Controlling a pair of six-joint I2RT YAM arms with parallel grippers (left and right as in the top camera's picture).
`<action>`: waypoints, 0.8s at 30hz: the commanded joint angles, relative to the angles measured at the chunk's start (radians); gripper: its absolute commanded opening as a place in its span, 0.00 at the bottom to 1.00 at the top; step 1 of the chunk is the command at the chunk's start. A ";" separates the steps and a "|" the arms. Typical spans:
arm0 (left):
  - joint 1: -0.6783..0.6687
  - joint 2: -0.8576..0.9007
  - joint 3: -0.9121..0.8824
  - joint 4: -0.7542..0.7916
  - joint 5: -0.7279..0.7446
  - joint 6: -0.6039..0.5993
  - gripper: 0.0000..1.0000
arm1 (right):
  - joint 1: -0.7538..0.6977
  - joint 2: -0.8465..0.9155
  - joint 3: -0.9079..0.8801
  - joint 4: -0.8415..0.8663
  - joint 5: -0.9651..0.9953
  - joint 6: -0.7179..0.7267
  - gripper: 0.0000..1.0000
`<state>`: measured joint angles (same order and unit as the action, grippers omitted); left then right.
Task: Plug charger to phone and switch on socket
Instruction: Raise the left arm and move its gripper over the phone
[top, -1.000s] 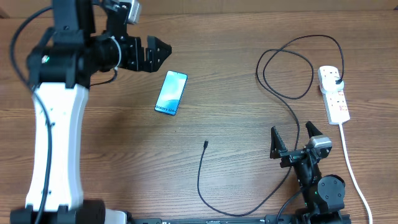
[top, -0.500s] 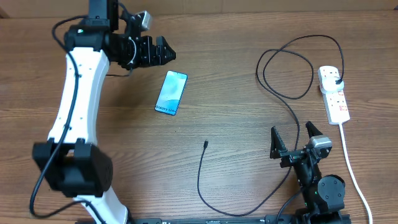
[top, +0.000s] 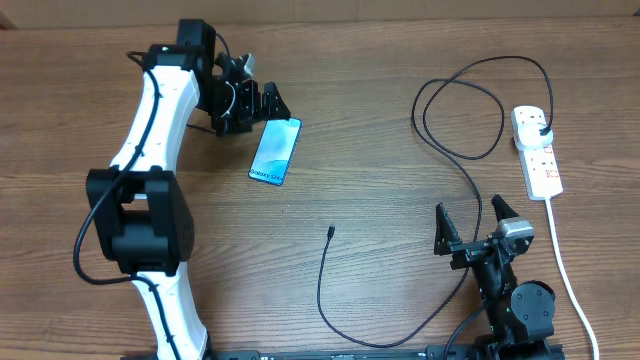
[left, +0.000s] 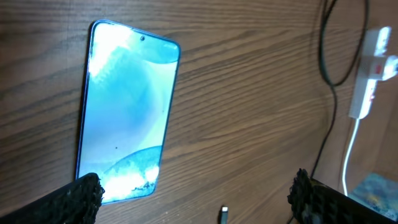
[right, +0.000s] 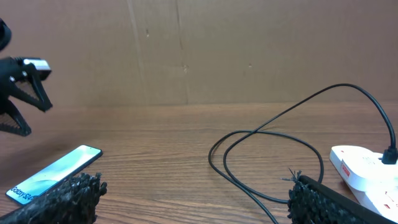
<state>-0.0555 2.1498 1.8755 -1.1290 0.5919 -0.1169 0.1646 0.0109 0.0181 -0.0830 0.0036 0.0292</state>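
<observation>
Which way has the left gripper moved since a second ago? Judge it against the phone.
Yes. The left gripper has closed in on the phone, which stayed put.
</observation>
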 joint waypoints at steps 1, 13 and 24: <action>-0.018 0.029 0.018 0.006 -0.053 -0.003 1.00 | 0.005 -0.008 -0.011 0.004 -0.002 -0.001 1.00; -0.060 0.035 0.018 0.049 -0.228 -0.020 1.00 | 0.005 -0.008 -0.011 0.004 -0.002 -0.001 1.00; -0.090 0.035 0.018 0.064 -0.263 -0.037 1.00 | 0.005 -0.008 -0.011 0.001 -0.002 -0.001 1.00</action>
<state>-0.1413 2.1700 1.8755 -1.0618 0.3492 -0.1410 0.1646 0.0109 0.0185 -0.0837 0.0040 0.0296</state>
